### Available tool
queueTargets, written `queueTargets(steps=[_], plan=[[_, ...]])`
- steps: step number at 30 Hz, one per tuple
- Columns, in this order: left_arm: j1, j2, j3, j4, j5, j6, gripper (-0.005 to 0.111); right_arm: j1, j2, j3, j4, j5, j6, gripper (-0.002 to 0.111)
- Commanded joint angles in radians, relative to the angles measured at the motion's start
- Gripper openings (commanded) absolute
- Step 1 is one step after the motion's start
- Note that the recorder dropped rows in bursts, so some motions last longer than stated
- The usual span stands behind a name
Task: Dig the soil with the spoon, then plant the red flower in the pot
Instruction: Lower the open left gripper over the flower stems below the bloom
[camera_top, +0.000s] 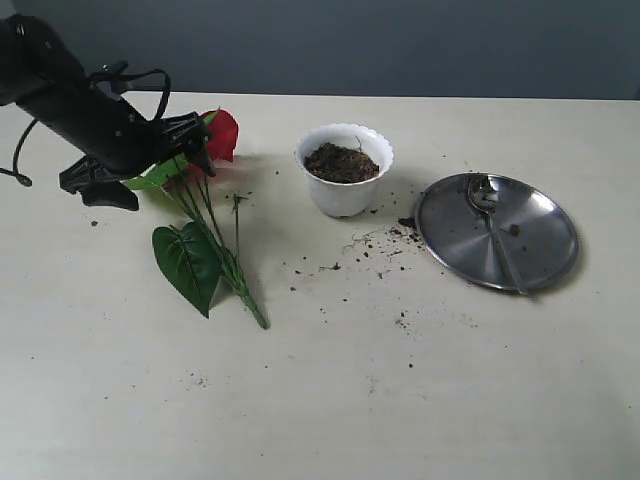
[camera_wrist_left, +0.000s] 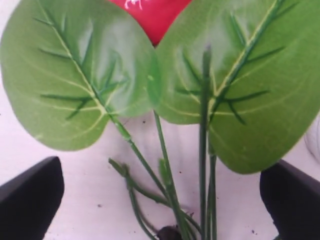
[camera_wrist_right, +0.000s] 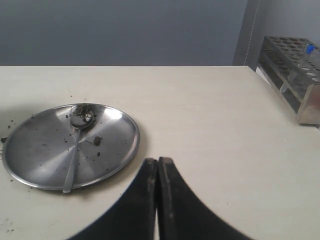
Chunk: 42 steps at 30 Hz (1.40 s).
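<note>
Now | red flower (camera_top: 188, 262) lying diagonal | blooms far-left, stems near-right

No readable text, label or number anywhere (white flecks (camera_wrist_left: 133, 4) on the red flower (camera_wrist_left: 155, 20) are illegible).

Pale cream worktop (camera_top: 400, 400) carries the red flower (camera_top: 190, 262) lying flat at left, stems pointing toward the near edge, the white pot (camera_top: 344, 190) upright near centre, a round steel plate (camera_top: 540, 235) at right, and loose soil (camera_top: 385, 240) specks scattered between pot and plate.
</note>
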<state>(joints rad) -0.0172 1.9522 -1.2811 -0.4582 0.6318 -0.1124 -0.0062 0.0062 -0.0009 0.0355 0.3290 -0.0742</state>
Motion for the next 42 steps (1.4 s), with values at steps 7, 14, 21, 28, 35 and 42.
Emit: queueTargets(steps=[7, 14, 21, 28, 35, 42], plan=[[-0.077, 0.067, -0.169, 0.267, 0.181, -0.131, 0.103, -0.004, -0.006, 0.001, 0.001, -0.008, -0.002, -0.001], [-0.115, 0.142, -0.265, 0.396, 0.305, -0.231, 0.103, -0.004, -0.006, 0.001, 0.001, -0.008, -0.002, -0.001], [-0.116, 0.209, -0.329, 0.381, 0.326, -0.246, 0.103, -0.004, -0.006, 0.001, 0.001, -0.008, -0.002, -0.001], [-0.162, 0.255, -0.361, 0.407, 0.297, -0.249, 0.103, -0.004, -0.006, 0.001, 0.001, -0.004, -0.002, -0.001], [-0.166, 0.3, -0.364, 0.43, 0.308, -0.249, 0.103, -0.004, -0.006, 0.001, 0.001, -0.004, -0.002, -0.001], [-0.166, 0.315, -0.364, 0.45, 0.288, -0.245, 0.103, -0.004, -0.006, 0.001, -0.001, -0.01, -0.002, -0.001]])
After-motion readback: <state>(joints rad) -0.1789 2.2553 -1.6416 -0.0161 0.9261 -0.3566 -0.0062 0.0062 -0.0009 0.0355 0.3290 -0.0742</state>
